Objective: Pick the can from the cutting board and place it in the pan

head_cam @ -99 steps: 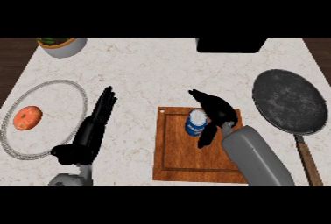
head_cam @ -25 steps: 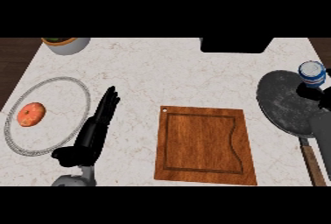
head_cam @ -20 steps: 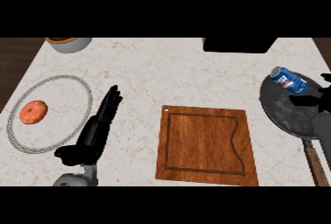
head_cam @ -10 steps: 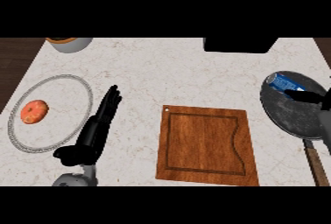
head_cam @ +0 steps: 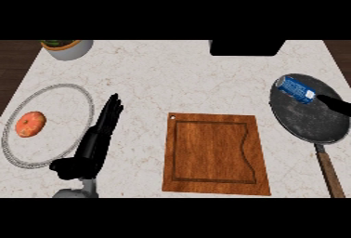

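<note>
The blue can lies on its side in the dark round pan, at the pan's far left rim. Only a straight black finger of my right hand shows at the right edge, over the pan and apart from the can, holding nothing. The wooden cutting board sits in the middle with nothing on it. My left hand rests open on the counter left of the board, fingers pointing away.
A round plate at the left holds an orange fruit. A grey pot stands at the far left corner and a black box at the far edge. The pan's wooden handle points toward me.
The right hand carried the can from the board to the pan, tipped it and let go; the can now lies in the pan and the hand has drawn back to the right.
</note>
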{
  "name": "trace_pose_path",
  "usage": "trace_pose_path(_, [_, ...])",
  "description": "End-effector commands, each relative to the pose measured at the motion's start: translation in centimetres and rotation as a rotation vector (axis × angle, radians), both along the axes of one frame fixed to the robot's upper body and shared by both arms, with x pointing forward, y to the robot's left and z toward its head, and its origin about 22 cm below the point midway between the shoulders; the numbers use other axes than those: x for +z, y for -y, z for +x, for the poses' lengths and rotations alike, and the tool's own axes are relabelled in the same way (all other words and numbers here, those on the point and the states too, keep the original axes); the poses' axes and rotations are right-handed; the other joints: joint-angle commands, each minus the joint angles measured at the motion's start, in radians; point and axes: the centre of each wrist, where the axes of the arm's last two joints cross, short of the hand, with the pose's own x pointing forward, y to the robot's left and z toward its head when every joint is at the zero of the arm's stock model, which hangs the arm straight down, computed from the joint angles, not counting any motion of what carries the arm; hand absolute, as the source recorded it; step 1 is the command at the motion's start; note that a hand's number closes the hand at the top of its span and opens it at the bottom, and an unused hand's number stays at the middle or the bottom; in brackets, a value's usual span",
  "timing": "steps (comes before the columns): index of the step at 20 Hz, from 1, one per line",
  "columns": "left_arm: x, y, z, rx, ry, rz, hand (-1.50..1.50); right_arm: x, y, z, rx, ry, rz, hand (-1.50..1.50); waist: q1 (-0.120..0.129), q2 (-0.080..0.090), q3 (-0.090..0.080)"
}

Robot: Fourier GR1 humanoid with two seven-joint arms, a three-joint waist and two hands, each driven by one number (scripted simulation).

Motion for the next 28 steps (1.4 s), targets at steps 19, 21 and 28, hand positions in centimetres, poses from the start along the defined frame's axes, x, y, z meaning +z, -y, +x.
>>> trace_pose_path(19, [0.6, -0.3, 0.8, 0.022, 0.002, 0.017, 0.00, -4.1, 0.1, -14.9, 0.291, 0.083, 0.089, -1.50, -0.018, -0.007, -0.003])
trace_pose_path(21, [0.2, -0.6, -0.2, 0.035, -0.005, 0.001, 0.00, -3.4, -2.1, -13.8, 0.291, 0.091, 0.077, -1.50, -0.016, -0.007, -0.003])
trace_pose_path(28, [-0.1, 0.7, 0.3, 0.021, -0.010, 0.001, 0.00, -2.5, -2.2, -15.1, 0.284, 0.057, 0.056, -1.50, -0.016, -0.007, -0.003])
